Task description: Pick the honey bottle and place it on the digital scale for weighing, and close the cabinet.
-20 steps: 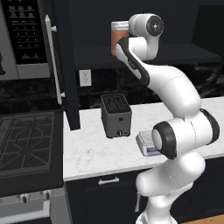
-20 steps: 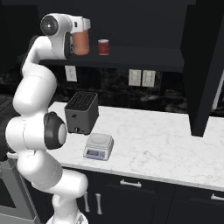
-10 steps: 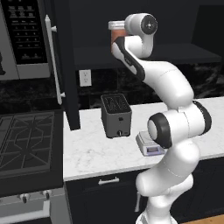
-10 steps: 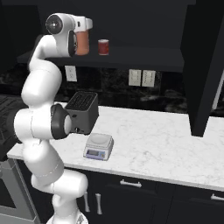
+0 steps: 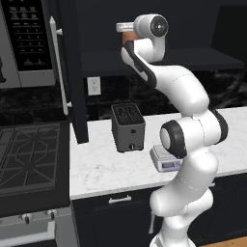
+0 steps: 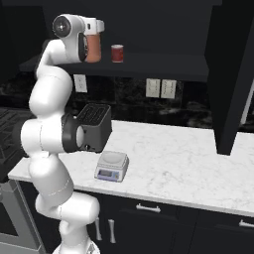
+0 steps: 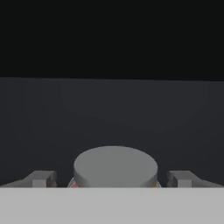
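Observation:
The honey bottle (image 6: 93, 49), an orange-brown jar with a grey lid, stands on the inner shelf of the dark upper cabinet (image 6: 158, 63). My gripper (image 6: 95, 38) reaches forward at it from the front, jaws open, one finger on each side. In the hand view the grey lid of the honey bottle (image 7: 114, 165) sits between my fingertips (image 7: 43, 178), with gaps on both sides of my gripper (image 7: 113, 178). From the left base view only a sliver of the honey bottle (image 5: 128, 37) shows behind the hand. The digital scale (image 6: 112, 165) (image 5: 166, 158) rests bare on the counter beside the arm. The cabinet doors (image 6: 230, 74) (image 5: 72, 72) stand open.
A small red can (image 6: 117, 53) stands on the same shelf to the right of the bottle. A dark toaster (image 5: 128, 126) (image 6: 94, 126) sits on the white marble counter (image 6: 188, 168) behind the scale. A stove (image 5: 29, 159) and a microwave (image 5: 24, 43) lie to the left.
The arm's elbow has shifted a little while the hand has moved forward toward the bottle. The bottle has not moved on the shelf, and the jaws remain open.

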